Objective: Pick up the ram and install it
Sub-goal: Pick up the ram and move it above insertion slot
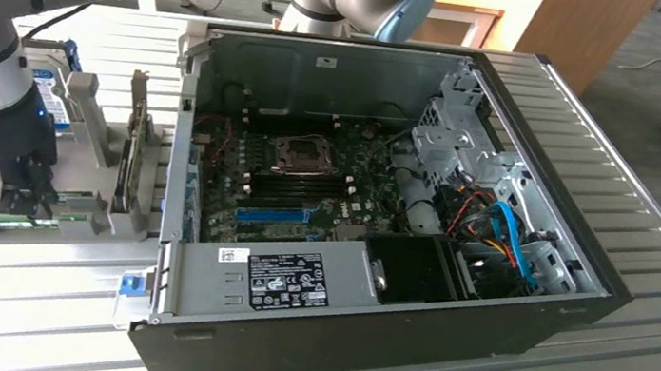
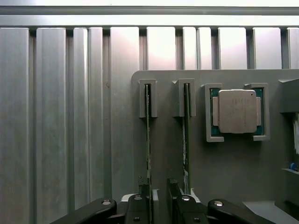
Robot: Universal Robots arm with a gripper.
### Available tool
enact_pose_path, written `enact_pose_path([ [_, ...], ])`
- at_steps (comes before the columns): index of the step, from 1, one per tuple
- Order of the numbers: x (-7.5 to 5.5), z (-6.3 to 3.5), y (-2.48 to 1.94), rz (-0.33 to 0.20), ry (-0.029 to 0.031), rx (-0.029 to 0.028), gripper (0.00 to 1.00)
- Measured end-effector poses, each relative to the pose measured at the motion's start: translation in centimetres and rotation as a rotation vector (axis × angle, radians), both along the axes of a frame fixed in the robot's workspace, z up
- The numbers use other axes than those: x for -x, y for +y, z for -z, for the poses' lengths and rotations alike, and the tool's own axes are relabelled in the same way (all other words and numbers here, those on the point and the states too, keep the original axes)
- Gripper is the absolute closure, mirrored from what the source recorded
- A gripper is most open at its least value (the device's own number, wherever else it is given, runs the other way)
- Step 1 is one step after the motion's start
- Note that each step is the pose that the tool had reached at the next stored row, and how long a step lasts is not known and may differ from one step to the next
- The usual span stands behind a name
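1. Wrist view, ram [image 2: 148, 135]: it is standing on its long edge in a grey holder [image 2: 224, 172] and showing as a thin green line. Its long axis is running straight away from the gripper [image 2: 159, 185], parallel to the slats of the table [image 2: 56, 121], and its far end is sitting in a bracket [image 2: 148, 98].
2. Gripper: the fingers are standing wide apart and gripping nothing. The ram's near end is lying at the inner face of one fingertip [image 2: 143, 184]; whether they are touching I cannot tell.
3. Second ram [image 2: 186, 135]: it is standing parallel, just beside the first on the CPU side, outside the other fingertip.
4. CPU [image 2: 237, 112]: it is lying flat in its own pocket of the holder, beyond the second ram.
5. Exterior view: the gripper is hanging low over the holder at the exterior view's left, well apart from the open PC case [image 1: 411, 350]. Inside the case, black memory slots [image 1: 300, 180] and a blue slot [image 1: 269, 215] are lying on the board.
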State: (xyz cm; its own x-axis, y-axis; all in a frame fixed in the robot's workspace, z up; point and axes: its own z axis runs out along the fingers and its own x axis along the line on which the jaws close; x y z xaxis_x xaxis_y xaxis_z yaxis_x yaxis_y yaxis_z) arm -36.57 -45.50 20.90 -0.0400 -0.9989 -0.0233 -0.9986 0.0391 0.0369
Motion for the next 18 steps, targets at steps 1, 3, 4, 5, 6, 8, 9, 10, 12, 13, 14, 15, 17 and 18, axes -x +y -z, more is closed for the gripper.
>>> enact_pose_path([
  [1,0.00,0.05,0.00,0.000,0.0000,0.0000,0.71],
  [3,0.00,0.16,0.00,0.000,0.0000,0.0000,0.71],
  [4,0.00,0.21,0.00,0.000,0.0000,0.0000,0.71],
  [5,0.00,0.27,0.00,0.000,0.0000,-0.0001,0.71],
  [6,0.00,0.32,0.00,0.000,0.0001,0.0001,0.71],
  [8,0.01,0.41,-0.01,0.000,0.0006,0.0006,0.71],
  [9,0.01,0.47,-0.01,0.000,0.0008,0.0007,0.71],
  [10,-0.01,0.63,0.01,0.000,-0.0011,-0.0009,0.71],
  [12,-0.01,0.79,0.01,0.000,-0.0006,-0.0006,0.71],
  [13,0.00,0.78,0.00,0.000,0.0003,0.0001,0.71],
  [14,0.00,0.84,-0.01,0.000,0.0001,-0.0008,0.71],
  [15,-0.02,0.78,-0.01,0.000,0.0010,-0.0009,0.71],
  [17,-0.08,0.53,-0.02,0.000,0.0033,-0.0009,0.71],
  [18,-0.13,0.34,-0.02,0.000,0.0050,-0.0010,0.71],
])
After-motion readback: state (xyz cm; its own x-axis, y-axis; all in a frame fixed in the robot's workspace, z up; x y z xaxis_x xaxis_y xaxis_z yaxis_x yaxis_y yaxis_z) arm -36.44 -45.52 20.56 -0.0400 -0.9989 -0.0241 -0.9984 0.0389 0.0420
